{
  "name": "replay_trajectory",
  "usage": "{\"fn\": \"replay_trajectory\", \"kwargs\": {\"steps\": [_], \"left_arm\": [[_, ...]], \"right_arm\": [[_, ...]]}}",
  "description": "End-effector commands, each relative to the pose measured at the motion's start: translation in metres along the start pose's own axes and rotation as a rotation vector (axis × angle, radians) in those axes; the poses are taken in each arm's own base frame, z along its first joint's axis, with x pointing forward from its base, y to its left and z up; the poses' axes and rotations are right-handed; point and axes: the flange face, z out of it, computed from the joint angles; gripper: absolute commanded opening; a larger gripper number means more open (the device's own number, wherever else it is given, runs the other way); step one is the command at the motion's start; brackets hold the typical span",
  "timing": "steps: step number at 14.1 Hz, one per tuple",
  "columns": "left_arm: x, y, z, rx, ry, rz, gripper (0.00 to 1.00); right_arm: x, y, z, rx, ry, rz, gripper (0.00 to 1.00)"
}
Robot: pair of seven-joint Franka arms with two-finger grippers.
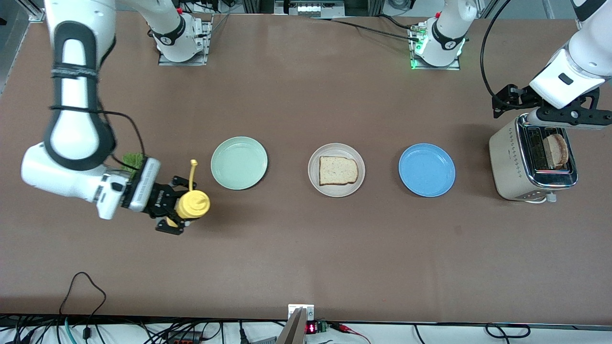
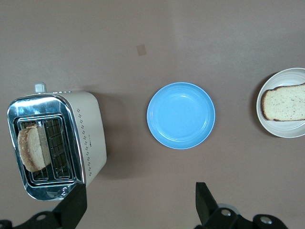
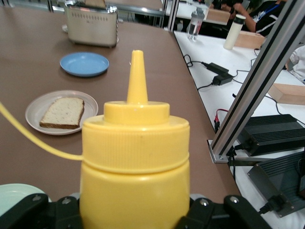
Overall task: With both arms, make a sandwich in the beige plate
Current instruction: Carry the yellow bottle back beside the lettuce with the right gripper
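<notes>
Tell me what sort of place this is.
Likely a robotics lab staged as a kitchen: two arms bolted to a brown table, aluminium framing and power supplies beside it, and a toaster.

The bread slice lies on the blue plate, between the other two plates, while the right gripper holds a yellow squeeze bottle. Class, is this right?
Not quite. The bread slice lies on the beige plate, which sits between the green plate and the blue plate; the blue plate holds nothing, as the front view shows. The rest stands: the right gripper does hold the yellow squeeze bottle.
</notes>
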Motion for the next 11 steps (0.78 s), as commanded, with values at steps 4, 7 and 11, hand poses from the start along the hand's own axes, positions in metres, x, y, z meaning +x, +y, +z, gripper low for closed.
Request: {"fn": "replay_trajectory", "kwargs": {"steps": [4,7,11], "left_arm": [[0.002,0.001,-0.006,-0.01,-0.007,-0.006,1.0],[0.002,0.0,-0.006,-0.01,-0.005,-0.009,1.0],[0.002,0.0,-0.006,-0.01,-0.007,-0.009,1.0]], "right_arm": [[-0.089,-0.018,-0.029,0.058,0.266,0.085,0.25],[-0.147,-0.039,-0.039,0.089,0.358,0.09,0.25],[-0.2,-0.081,-0.038,0.08,0.424,0.077,0.25]]}}
